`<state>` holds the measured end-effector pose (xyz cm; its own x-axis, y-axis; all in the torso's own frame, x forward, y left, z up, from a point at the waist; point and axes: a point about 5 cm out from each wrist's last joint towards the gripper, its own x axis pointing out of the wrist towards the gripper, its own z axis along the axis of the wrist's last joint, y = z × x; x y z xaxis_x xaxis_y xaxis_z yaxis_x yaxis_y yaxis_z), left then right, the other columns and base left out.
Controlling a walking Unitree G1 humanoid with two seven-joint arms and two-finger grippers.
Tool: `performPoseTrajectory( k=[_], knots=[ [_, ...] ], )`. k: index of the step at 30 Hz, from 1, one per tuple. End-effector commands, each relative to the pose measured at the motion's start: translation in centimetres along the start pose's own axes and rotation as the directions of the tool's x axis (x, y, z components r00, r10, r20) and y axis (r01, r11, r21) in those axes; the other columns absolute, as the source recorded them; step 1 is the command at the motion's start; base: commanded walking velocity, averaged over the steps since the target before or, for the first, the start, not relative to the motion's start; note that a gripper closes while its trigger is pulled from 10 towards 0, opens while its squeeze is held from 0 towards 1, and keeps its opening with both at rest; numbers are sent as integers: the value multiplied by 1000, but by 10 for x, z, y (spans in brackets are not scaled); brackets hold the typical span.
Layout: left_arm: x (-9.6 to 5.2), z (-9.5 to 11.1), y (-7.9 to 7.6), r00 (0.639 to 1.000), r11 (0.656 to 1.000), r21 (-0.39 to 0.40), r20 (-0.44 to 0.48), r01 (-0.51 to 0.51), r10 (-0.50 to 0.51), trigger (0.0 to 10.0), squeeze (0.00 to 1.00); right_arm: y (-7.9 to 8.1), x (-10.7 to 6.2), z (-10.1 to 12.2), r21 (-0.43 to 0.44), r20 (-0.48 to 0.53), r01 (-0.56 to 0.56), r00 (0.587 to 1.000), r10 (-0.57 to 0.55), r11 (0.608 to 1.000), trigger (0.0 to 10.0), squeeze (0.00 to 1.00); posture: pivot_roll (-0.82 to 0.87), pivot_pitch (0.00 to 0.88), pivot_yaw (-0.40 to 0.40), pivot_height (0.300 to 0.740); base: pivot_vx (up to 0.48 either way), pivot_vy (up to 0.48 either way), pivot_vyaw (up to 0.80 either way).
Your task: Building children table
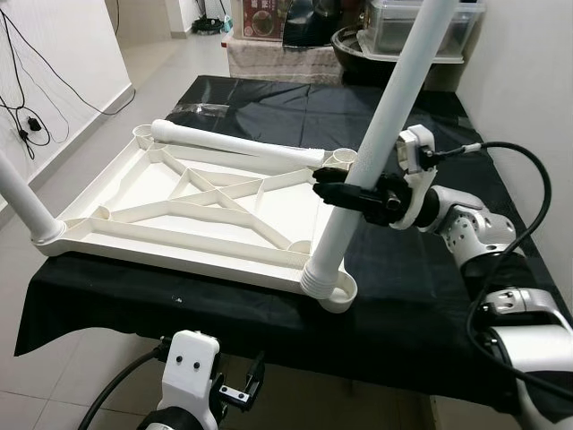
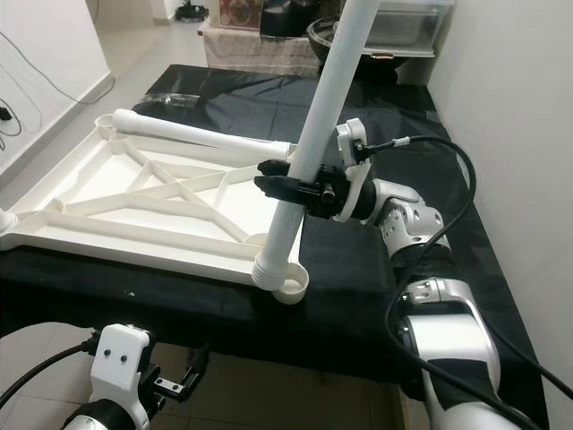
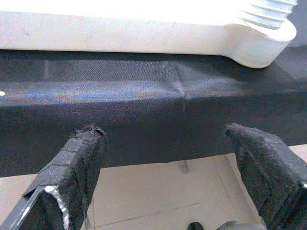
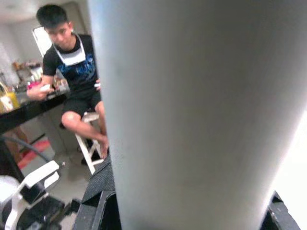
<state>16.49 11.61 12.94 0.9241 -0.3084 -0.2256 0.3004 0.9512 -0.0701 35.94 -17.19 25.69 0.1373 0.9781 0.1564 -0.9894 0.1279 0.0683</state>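
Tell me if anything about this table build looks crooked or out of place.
The leg gripped by the right gripper leans at a slant over the rim of the near corner socket rather than standing square to the upturned tabletop. Another leg lies loose across the tabletop's far edge, not fitted.

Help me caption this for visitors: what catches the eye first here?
A long white plastic table leg rises steeply from beside the opening of the near right corner socket of the upturned white ribbed plastic tabletop, with the right gripper clamped on it halfway up. Another white leg lies along the tabletop's far edge, all on a black cloth-covered bench.
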Motion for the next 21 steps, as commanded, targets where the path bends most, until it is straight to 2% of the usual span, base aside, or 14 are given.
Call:
performPoseTrajectory(
  k=[1, 10, 14, 21],
  knots=[
    [-2, 0, -1, 1000, 1000, 2, -13, 7, -7, 10000, 0, -1, -4, -18, 37, -101, 16, 995, -12, 999, 10000, 0, 122, 170, -24, 740, 0, 0, 0],
    [-1, 0, -1, 1000, 1000, 6, -14, 7, -7, 10000, 0, 2, -7, -23, -3, -171, -32, 985, 31, 999, 10000, 0, 121, 171, -26, 740, 0, 0, 0],
    [1, 1, 0, 1000, 1000, 10, -12, 4, -4, 10000, 0, 7, -3, -33, -14, -248, -91, 965, 85, 996, 10000, 0, 118, 173, -25, 740, 0, 0, 0],
    [2, 1, 0, 1000, 1000, 18, -9, 5, -5, 10000, 0, 7, 2, -39, -48, -315, -110, 945, 90, 993, 10000, 0, 116, 172, -25, 740, 0, 0, 0]
  ],
)
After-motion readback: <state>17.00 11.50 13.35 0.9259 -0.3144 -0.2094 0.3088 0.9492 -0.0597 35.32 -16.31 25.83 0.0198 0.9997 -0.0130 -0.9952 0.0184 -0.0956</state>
